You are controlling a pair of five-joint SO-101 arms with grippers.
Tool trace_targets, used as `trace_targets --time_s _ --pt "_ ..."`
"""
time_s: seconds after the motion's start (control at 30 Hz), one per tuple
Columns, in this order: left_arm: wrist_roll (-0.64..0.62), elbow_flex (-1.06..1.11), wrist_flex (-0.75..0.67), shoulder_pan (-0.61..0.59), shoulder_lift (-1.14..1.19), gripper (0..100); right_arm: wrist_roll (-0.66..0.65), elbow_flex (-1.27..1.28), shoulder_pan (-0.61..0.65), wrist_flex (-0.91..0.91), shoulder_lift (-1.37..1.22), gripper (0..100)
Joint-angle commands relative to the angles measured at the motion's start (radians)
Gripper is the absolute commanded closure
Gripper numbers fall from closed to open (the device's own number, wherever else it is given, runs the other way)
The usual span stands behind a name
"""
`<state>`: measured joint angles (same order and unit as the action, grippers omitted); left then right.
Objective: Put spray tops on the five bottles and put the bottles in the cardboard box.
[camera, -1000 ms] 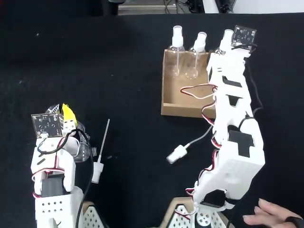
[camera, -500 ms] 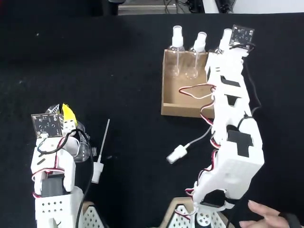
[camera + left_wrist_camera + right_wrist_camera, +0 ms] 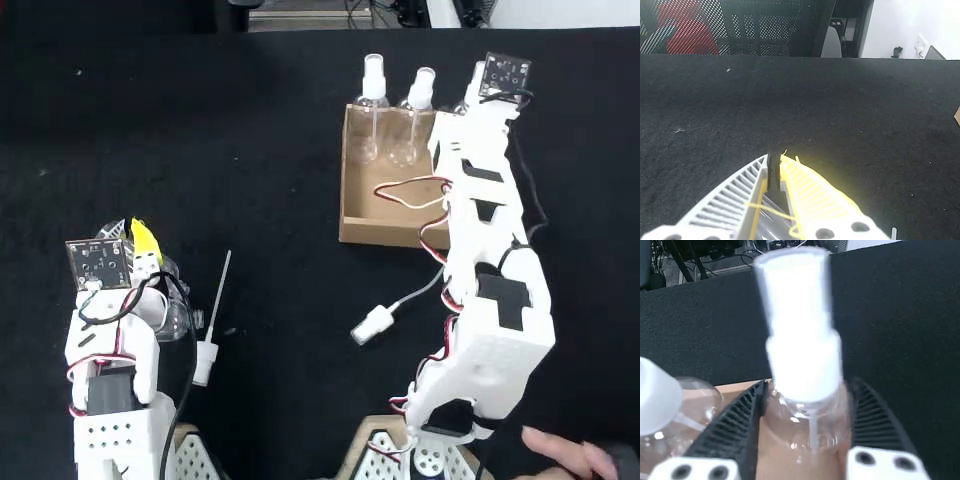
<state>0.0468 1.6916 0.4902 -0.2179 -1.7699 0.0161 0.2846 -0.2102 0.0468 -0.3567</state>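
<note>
Ribbed black fingers (image 3: 740,425) of the right gripper (image 3: 807,385) opening around a clear bottle (image 3: 805,420) with white spray top (image 3: 795,300) at the cardboard box (image 3: 375,215), upper right, on matte black cloth (image 3: 250,130).

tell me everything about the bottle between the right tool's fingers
Clear plastic bottle with a white spray top fitted and a thin dip tube inside. It stands upright, between the right tool's opening fingers, at a far corner of the cardboard box, beside another capped bottle. Whether it touches the box floor is hidden.
</note>
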Motion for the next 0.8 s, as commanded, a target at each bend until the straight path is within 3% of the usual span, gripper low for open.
trace_targets --time_s 0.0,0.07,0.33,0.77 --pt "0.002 0.01 0.0 0.005 -0.005 96 0.003 -0.027 0.008 0.009 0.019 64.7" --pt "0.002 0.01 0.0 0.004 -0.005 96 0.005 -0.035 0.008 0.043 0.019 61.3" --pt "0.002 0.01 -0.002 0.004 -0.005 96 0.008 0.005 0.003 0.101 0.143 62.9" --pt "0.002 0.01 0.002 0.004 -0.005 96 0.008 0.065 0.002 0.422 0.378 63.0"
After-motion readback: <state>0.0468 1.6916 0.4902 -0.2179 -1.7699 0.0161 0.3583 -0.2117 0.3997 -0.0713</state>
